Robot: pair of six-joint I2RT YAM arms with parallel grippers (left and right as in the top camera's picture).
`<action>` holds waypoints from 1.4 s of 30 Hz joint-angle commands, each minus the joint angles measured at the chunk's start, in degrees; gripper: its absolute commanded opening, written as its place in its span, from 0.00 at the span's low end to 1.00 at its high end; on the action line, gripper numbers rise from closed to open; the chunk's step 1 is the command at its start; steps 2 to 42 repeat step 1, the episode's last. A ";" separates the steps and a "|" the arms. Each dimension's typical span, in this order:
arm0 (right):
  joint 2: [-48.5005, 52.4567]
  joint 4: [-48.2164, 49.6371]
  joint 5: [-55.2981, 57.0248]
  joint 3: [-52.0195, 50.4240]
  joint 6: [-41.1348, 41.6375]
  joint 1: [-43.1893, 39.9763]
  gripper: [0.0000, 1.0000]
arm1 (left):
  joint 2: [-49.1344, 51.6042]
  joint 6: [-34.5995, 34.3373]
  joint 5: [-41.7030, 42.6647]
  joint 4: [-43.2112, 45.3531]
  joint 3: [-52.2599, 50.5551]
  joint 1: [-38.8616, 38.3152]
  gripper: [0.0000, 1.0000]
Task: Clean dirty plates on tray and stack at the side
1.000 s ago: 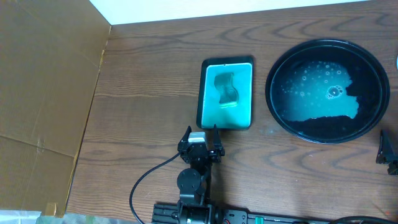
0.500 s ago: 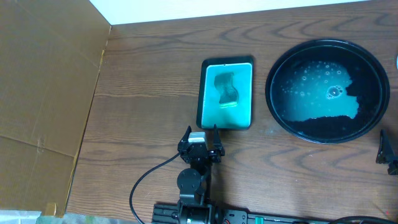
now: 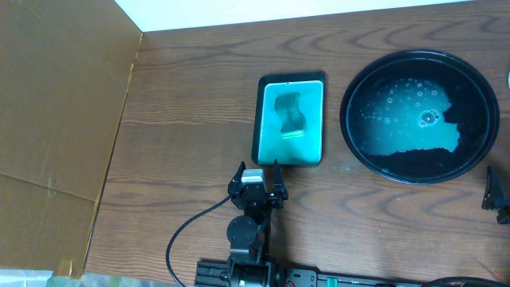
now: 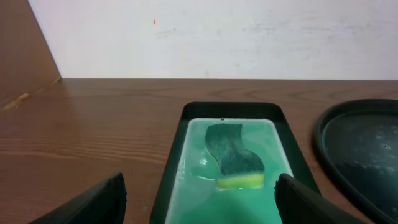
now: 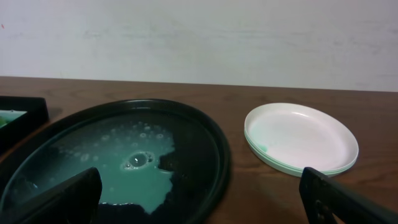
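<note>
The white plates (image 5: 301,138) lie stacked on the table just right of the black tray (image 5: 221,155), with a small teal speck on the top one's left rim. The tray (image 3: 344,119) holds only a pool of teal foamy liquid. My right gripper (image 5: 202,199) hangs open near the tray's front right edge, nothing between its fingers; in the overhead view the right gripper (image 3: 498,191) shows only partly at the right edge. My left gripper (image 3: 257,167) is open just in front of the teal dish (image 3: 312,88), holding nothing.
The rectangular teal dish (image 4: 186,155) with a black edge holds teal liquid and a green and yellow sponge (image 4: 235,157). The tray's rim (image 4: 323,124) lies to its right. A brown cardboard sheet (image 3: 56,119) stands along the table's left side. A white wall stands behind.
</note>
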 commanded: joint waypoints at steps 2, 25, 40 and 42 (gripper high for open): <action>-0.31 -0.24 0.24 -0.09 -0.87 0.26 0.99 | -0.35 0.74 0.72 -1.49 -1.62 0.42 0.77; -0.31 -0.24 0.24 -0.09 -0.87 0.26 0.99 | -0.35 0.74 0.72 -1.49 -1.62 0.42 0.77; -0.31 -0.24 0.24 -0.09 -0.87 0.26 0.99 | -0.35 0.74 0.72 -1.49 -1.62 0.42 0.77; -0.31 -0.24 0.24 -0.09 -0.87 0.26 0.99 | -0.35 0.74 0.72 -1.49 -1.62 0.42 0.77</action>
